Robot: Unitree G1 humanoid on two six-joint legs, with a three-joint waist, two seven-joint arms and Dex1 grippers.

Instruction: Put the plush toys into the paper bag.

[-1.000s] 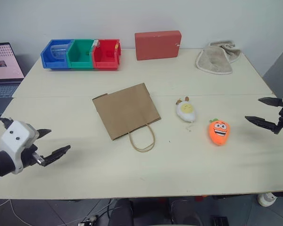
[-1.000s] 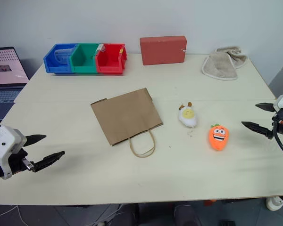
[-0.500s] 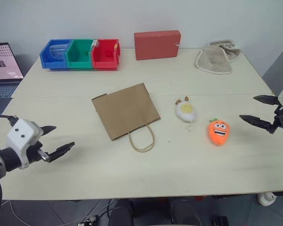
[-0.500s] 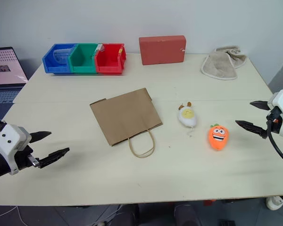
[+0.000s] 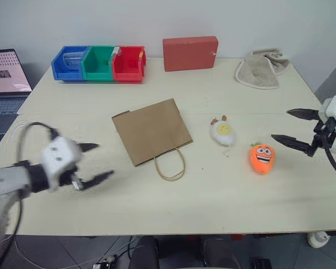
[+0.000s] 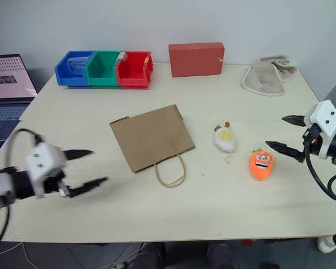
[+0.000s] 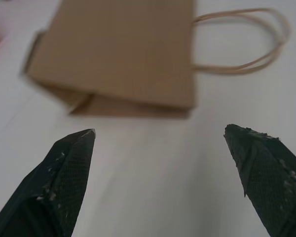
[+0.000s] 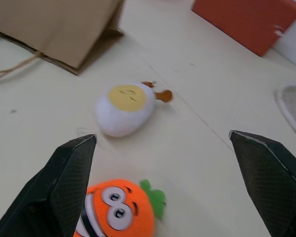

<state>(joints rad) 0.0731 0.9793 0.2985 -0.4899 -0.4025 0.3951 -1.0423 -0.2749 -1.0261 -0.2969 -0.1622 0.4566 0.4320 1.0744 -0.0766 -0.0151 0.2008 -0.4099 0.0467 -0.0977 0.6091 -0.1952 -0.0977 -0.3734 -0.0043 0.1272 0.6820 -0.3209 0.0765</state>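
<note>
head view: left gripper (image 5: pixel 92 164) sits lower left of the frame, fingers spread wide, holding nothing, pointing at the paper bag (image 5: pixel 151 131) lying flat mid-frame. right gripper (image 5: pixel 295 129) at the right edge, also wide open, near the carrot toy (image 5: pixel 261 157); egg toy (image 5: pixel 222 132) just left of it. left wrist view: bag dead ahead. right wrist view: both toys between the fingers. no readable writing anywhere.

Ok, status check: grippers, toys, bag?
Left gripper open, near bag. Right gripper open, beside carrot. Egg and carrot on table, bag flat. Nothing blocking.
</note>
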